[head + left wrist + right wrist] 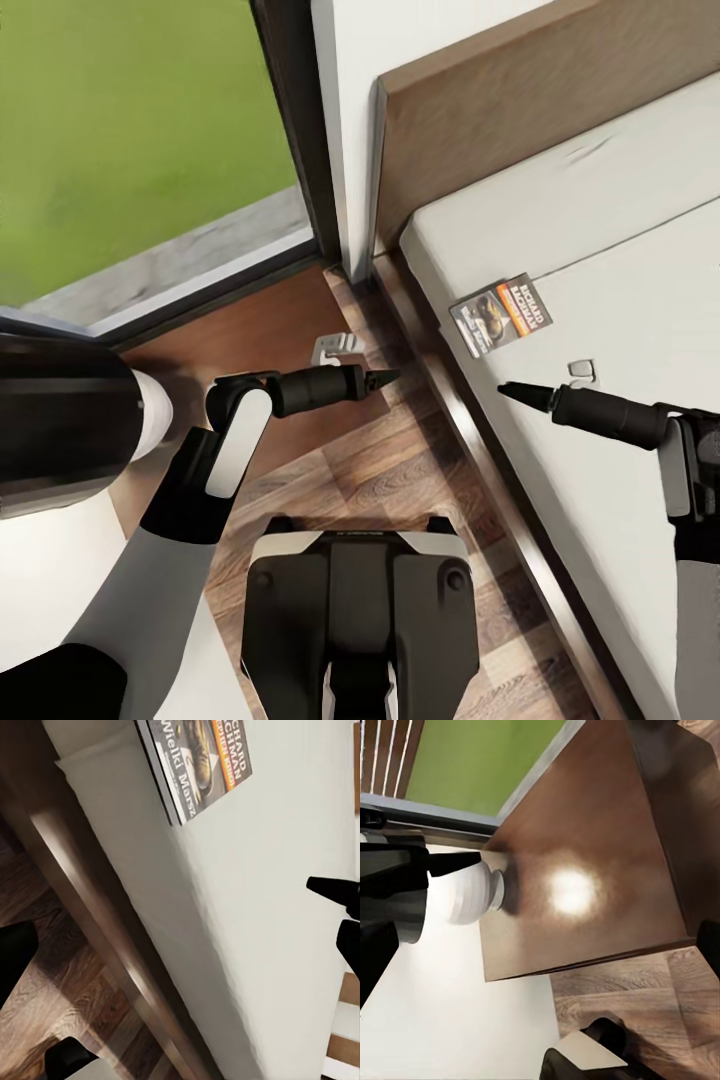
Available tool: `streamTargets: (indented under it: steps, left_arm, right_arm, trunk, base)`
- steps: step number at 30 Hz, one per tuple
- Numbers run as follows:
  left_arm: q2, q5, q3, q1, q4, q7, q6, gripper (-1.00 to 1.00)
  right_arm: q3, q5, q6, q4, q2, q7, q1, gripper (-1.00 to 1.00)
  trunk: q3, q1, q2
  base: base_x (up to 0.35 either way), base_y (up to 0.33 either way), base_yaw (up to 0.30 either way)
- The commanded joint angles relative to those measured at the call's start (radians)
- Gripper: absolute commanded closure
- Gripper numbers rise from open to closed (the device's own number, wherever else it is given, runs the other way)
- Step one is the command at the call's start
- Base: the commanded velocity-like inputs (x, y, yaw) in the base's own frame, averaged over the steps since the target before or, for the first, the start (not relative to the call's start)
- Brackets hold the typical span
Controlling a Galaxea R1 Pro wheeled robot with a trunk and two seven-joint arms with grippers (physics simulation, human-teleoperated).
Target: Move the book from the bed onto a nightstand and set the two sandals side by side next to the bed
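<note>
The book (502, 315) lies flat on the bed (620, 300), near the mattress edge that faces the robot and toward the headboard end. It is a thin paperback with a dark pictured cover, an orange band and white lettering. The mattress is plain light grey and smooth; the bed frame and headboard are dark brown wood with a rounded rail.

The right end effector (512, 392) hangs over the mattress just beside the book, tips pointing left past it. It holds nothing. Its dark, tapered fingers are spread wide open. This position suggests an approach for lifting the book.

The left end effector (385, 377) hangs over the floor (400, 480) in the gap between the bed and the nightstand (250, 340), also empty, with its fingers spread open. It is probably parked clear of the right arm's working space.

The nightstand stands at the head of the bed, below the window (130, 130). Its top is flat, dark brown and glossy, with a bright reflection in the right wrist view. A white rounded lamp base (472, 894) rests on its top near one edge, leaving bare surface for the book. The floor is brown wood plank.
</note>
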Motion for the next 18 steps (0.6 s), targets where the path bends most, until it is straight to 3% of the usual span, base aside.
streamTargets:
  steps: [1, 10, 18]
  left_arm:
    - [0.0, -0.006, 0.001, 0.0, 0.001, -0.007, 0.004, -1.0]
    - [0.0, -0.006, 0.001, 0.015, 0.009, -0.009, 0.001, -1.0]
    - [-0.003, -0.005, 0.0, 0.023, 0.01, -0.008, -0.046, -1.0]
  right_arm:
    - [0.004, -0.002, 0.006, 0.0, -0.001, 0.001, 0.0, -1.0]
    - [0.01, 0.01, -0.026, 0.007, -0.001, -0.01, 0.0, -1.0]
    - [0.009, 0.011, -0.037, 0.009, 0.0, -0.01, 0.0, -1.0]
  trunk:
    - [0.001, 0.001, -0.001]
    - [0.015, 0.001, -0.001]
    - [0.002, 0.031, -0.057]
  base:
    - [0.0, 0.0, 0.0]
    - [0.0, 0.0, 0.0]
    - [0.0, 0.0, 0.0]
